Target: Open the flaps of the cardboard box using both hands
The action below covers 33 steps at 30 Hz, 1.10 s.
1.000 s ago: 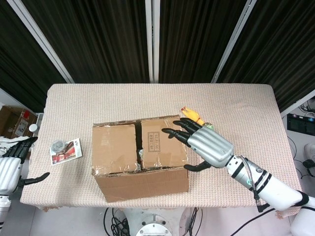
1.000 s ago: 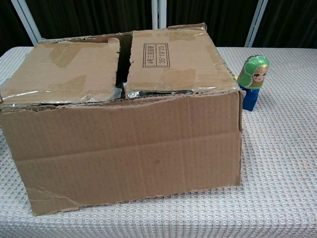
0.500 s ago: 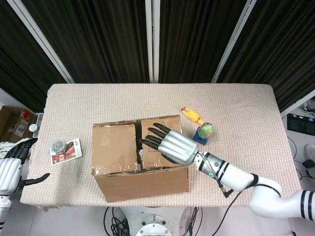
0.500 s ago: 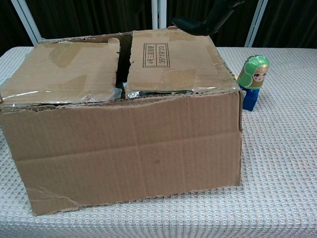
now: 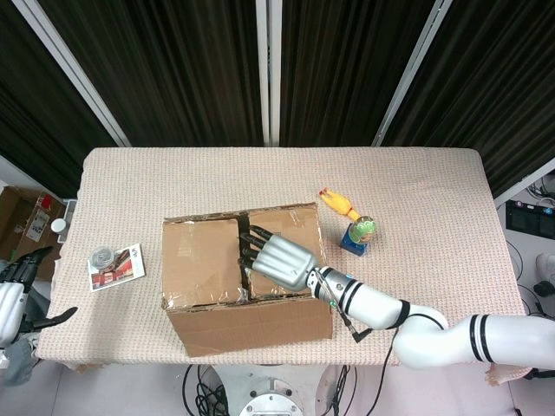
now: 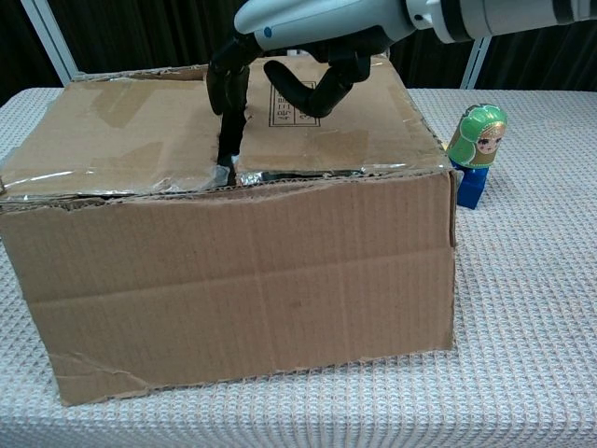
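A cardboard box (image 5: pixel 247 277) sits on the near middle of the worktop (image 5: pixel 416 191), which is covered with a light woven cloth. Its two top flaps lie nearly flat, with a dark gap between them running from the near edge to the far edge.

The right robot hand (image 5: pixel 279 256) is above the right flap (image 5: pixel 286 232), reaching in from the near right. Its dark fingers (image 6: pixel 227 103) point down into the gap between the flaps, and in the chest view one fingertip reaches the middle of the gap. The thumb curls over the printed label on the right flap. The fingers are apart and grip nothing that can be seen.

The left robot hand (image 5: pixel 16 299) hangs off the near left edge of the worktop, well apart from the box, its fingers spread and holding nothing.

Just right of the box stands a small green nesting doll (image 6: pixel 477 136) on a blue block (image 6: pixel 469 187). Beyond it lies a yellow rubber chicken toy (image 5: pixel 337 204). On the left of the worktop, a small round tin (image 5: pixel 102 256) rests on a printed card (image 5: pixel 120 268).
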Each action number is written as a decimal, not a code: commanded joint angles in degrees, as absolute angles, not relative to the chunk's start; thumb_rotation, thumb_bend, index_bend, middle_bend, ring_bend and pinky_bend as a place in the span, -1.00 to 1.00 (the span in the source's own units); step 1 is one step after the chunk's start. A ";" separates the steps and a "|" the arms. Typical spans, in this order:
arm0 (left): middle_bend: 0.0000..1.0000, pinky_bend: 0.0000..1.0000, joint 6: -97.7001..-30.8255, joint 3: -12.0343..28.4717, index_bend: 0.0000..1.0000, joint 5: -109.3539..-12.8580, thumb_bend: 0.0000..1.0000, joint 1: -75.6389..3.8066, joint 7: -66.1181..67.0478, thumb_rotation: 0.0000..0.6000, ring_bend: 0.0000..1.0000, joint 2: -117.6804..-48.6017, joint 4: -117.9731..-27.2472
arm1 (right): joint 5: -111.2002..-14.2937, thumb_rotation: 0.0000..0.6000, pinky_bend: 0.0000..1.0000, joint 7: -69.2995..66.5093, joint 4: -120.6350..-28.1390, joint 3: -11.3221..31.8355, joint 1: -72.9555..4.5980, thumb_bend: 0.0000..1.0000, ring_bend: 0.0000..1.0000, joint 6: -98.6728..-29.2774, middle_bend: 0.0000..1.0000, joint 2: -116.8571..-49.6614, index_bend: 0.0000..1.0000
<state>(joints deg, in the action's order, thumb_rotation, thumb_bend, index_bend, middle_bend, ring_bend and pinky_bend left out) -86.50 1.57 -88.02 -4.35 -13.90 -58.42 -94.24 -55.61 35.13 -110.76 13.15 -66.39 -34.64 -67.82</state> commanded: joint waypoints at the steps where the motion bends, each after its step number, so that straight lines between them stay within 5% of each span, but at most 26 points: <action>1: -0.75 -0.59 -86.56 1.54 -0.79 -87.87 -1.00 -4.20 -14.37 0.73 -0.76 -58.43 -93.81 | -51.89 1.00 -1.00 38.48 -110.68 10.76 -69.20 0.86 -1.00 -36.91 -0.50 -69.21 -0.41; 12: -0.75 -0.59 -86.64 1.42 -0.79 -87.65 -1.00 -3.82 -15.79 0.74 -0.76 -58.79 -92.48 | -46.55 1.00 -1.00 41.22 -111.07 7.27 -74.04 0.87 -1.00 -40.52 -0.47 -70.80 -0.32; 20: -0.75 -0.59 -86.64 1.41 -0.79 -87.73 -1.00 -3.76 -15.84 0.73 -0.76 -58.73 -92.51 | -45.78 1.00 -1.00 40.91 -112.73 6.00 -74.75 0.89 -1.00 -43.11 -0.27 -68.94 -0.08; 33: -0.75 -0.59 -86.08 1.43 -0.79 -88.19 -1.00 -4.23 -14.46 0.73 -0.76 -58.58 -93.76 | -51.24 1.00 -1.00 34.24 -121.90 8.68 -71.27 0.89 -1.00 -47.00 -0.11 -57.36 0.02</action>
